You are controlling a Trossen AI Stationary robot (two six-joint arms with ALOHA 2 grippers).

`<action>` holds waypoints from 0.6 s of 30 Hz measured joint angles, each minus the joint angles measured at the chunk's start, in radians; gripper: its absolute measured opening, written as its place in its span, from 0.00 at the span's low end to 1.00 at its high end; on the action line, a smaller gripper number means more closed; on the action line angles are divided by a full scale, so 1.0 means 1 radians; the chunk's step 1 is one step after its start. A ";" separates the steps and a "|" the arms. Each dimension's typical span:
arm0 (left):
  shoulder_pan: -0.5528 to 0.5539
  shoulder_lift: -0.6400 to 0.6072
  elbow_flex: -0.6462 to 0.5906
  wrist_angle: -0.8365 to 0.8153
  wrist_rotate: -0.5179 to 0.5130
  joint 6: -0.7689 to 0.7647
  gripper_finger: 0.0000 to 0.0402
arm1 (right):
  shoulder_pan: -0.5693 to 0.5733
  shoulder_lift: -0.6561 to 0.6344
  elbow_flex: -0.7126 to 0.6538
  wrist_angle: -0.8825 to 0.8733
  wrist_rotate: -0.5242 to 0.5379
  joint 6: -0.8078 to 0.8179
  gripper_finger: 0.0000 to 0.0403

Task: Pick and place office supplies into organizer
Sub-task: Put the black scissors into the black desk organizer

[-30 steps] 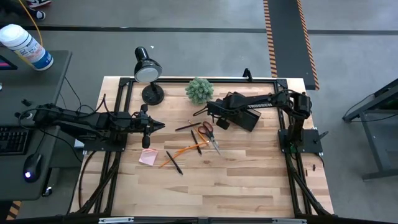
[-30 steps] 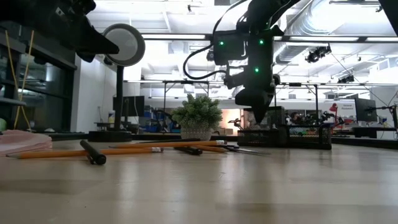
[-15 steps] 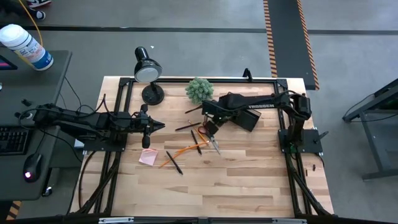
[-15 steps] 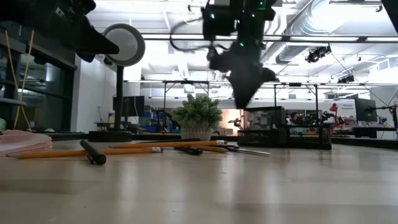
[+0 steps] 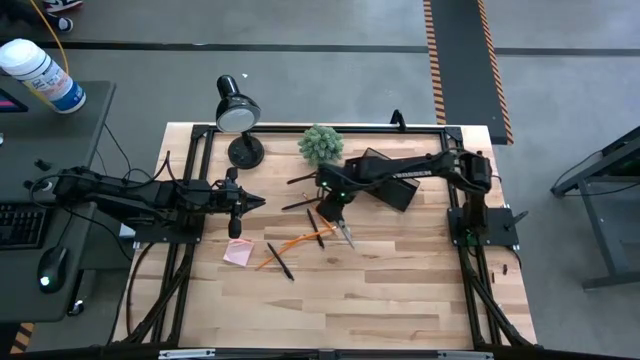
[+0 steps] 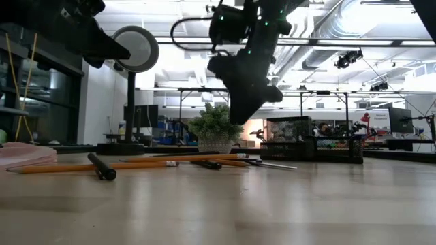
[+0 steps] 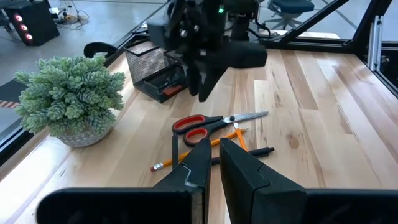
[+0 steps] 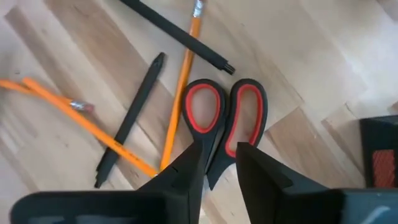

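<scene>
The right gripper (image 8: 214, 163) is held just above the red-handled scissors (image 8: 224, 118), fingers slightly parted and empty — pencils (image 8: 180, 87) lie touching the handles. A pencil could be pinched too. The organizer (image 5: 392, 182) stands nearby; the left gripper (image 7: 211, 152) waits, closed.

Black desk lamp (image 5: 237, 115) at table's (image 5: 400, 300) far edge, green plant (image 5: 321, 144) just beside it

Right arm stretched far across the bench from its base, right pincer (image 5: 331, 205) aimed downward, raised off the surface, fingers (image 8: 186, 171) parted by a narrow gap. Left arm parked level along the left side, left pincer (image 5: 258, 201) pointing inward, fingers (image 7: 196, 163) nearly together.
</scene>
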 joint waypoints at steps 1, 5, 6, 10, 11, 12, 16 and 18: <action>0.000 0.000 0.000 0.000 0.000 0.000 0.06 | -0.001 0.010 0.000 0.006 0.000 0.001 0.25; 0.000 0.000 0.000 0.000 0.000 0.000 0.06 | -0.001 0.043 0.000 0.035 0.000 0.000 0.31; 0.000 0.000 0.000 0.000 0.000 0.000 0.06 | -0.001 0.050 0.000 0.046 0.001 0.000 0.33; 0.000 0.000 0.000 0.000 0.000 0.000 0.06 | -0.001 0.078 -0.001 0.084 0.005 -0.002 0.40; 0.000 0.000 0.000 0.000 0.000 0.000 0.06 | -0.001 0.084 -0.001 0.096 0.015 -0.003 0.41; 0.000 0.000 0.000 0.000 0.000 0.000 0.06 | -0.001 0.089 -0.001 0.107 0.027 -0.009 0.42; 0.000 0.000 0.000 -0.001 0.000 0.000 0.06 | 0.001 0.108 -0.001 0.112 0.066 -0.021 0.46; 0.000 0.000 0.000 0.000 0.000 0.000 0.06 | 0.001 0.117 -0.001 0.113 0.072 -0.021 0.48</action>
